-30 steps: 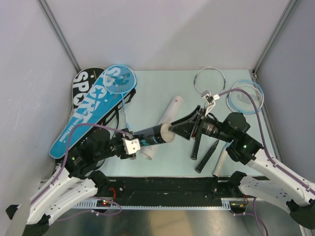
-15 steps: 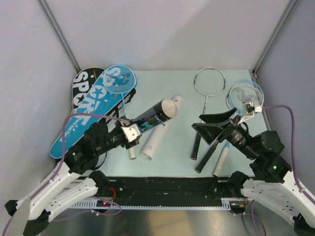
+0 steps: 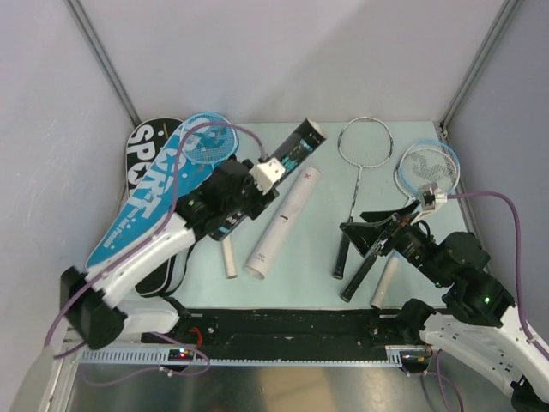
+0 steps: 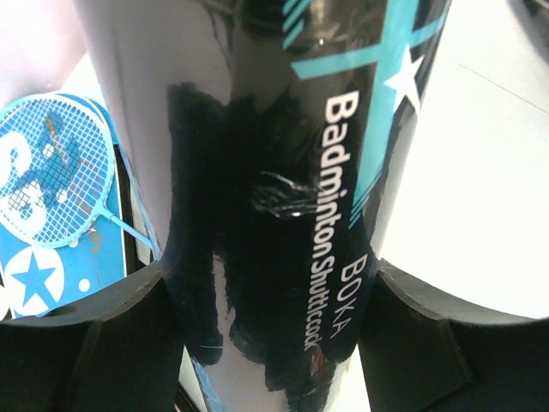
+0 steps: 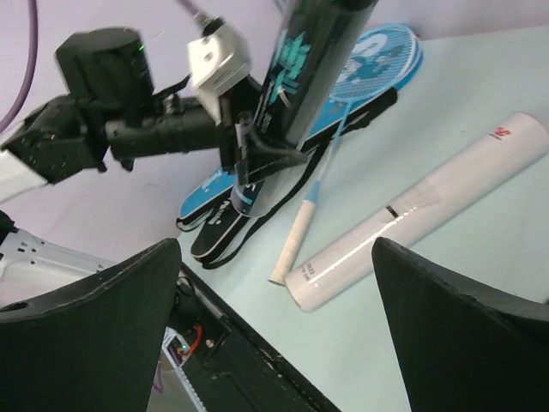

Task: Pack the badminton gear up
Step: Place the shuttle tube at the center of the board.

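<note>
- Now the left fingers [image 4: 111,343] are clamped on either side of the black tube [image 4: 283,172], which fills the gap between them.
- The right fingers [image 5: 94,326] stand spread wide with nothing in them. A second ago they were at the tube's end over the middle of the table [image 3: 317,257]; since then they have let go and drawn back to the right.
- Over the same second the left arm has swung the tube out of the middle toward the far side. It now hangs tilted above the table, near the blue racket [image 3: 208,139] that lies on the blue cover [image 3: 141,210].
- Judging from this, the two-armed work on the tube looks finished and the tube is being carried off to be set down.
- The white tube [image 3: 283,221], the two silver rackets [image 3: 357,184], the blue-rimmed racket [image 3: 426,166] and the black cover [image 3: 141,137] lie loose on the table, so most of the packing seems to remain.
- Only the left wrist view shows the tube's white print, which reads "BOKA Badminton Shuttlecock", and how squarely it sits in the grip.
- Only the right wrist view, looking low across the table, shows that the tube is held clear of the surface.
- Only the top view shows the three rackets on the right.
- No view shows a shuttlecock.
</note>
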